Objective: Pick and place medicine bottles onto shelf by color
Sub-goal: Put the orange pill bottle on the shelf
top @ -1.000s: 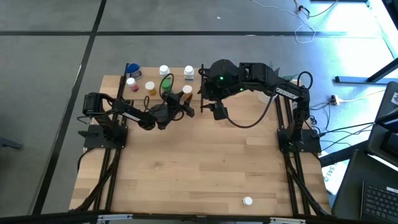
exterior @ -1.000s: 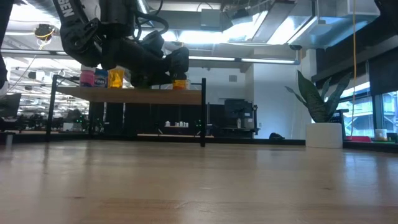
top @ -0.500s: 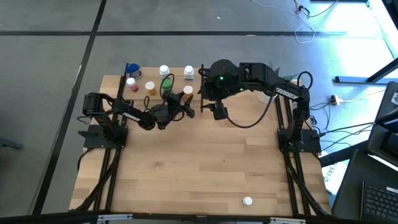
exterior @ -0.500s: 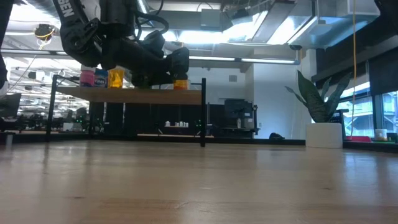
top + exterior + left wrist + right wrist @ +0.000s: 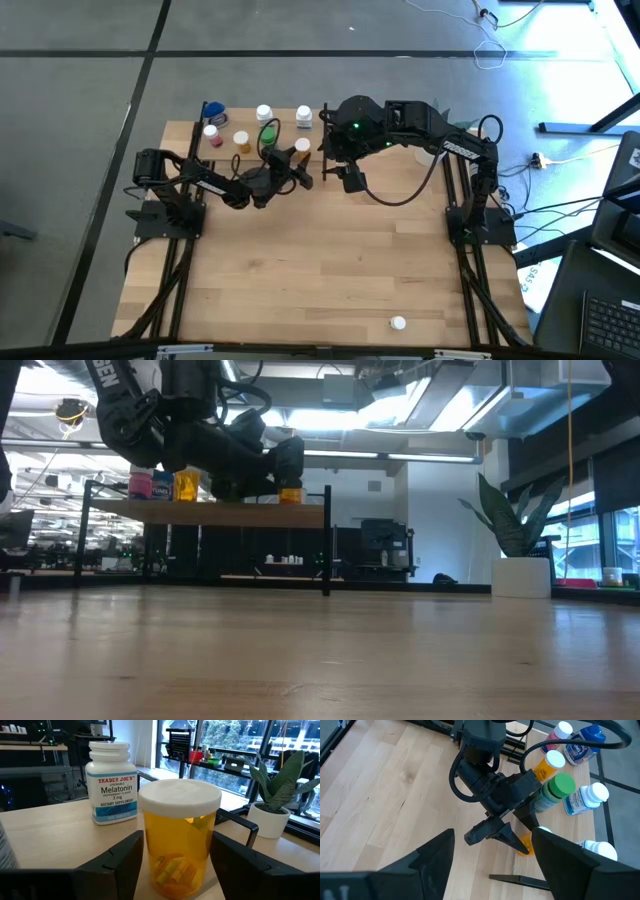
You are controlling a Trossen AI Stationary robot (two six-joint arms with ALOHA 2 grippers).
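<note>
Orange is the colour of the bottle (image 5: 179,844) that sits between the two dark fingers (image 5: 116,865) of the left gripper (image 5: 291,160). It stands on the wooden shelf (image 5: 45,827), near the end with the black post. The fingers are on each side of it, and a thin gap shows, so I think the claw is letting go. Close behind it stands a white melatonin bottle (image 5: 111,781).

More bottles are already up on the shelf: a green-capped bottle (image 5: 553,793), another orange bottle (image 5: 546,765), a pink bottle (image 5: 557,735), a blue-capped bottle (image 5: 583,744) and a white bottle with a blue label (image 5: 585,799).

One small white-capped bottle (image 5: 398,323) is well apart from the rest, down at the near edge of the table. That one looks like what is left.

The right gripper (image 5: 492,865) hangs open above the left one and holds nothing.
</note>
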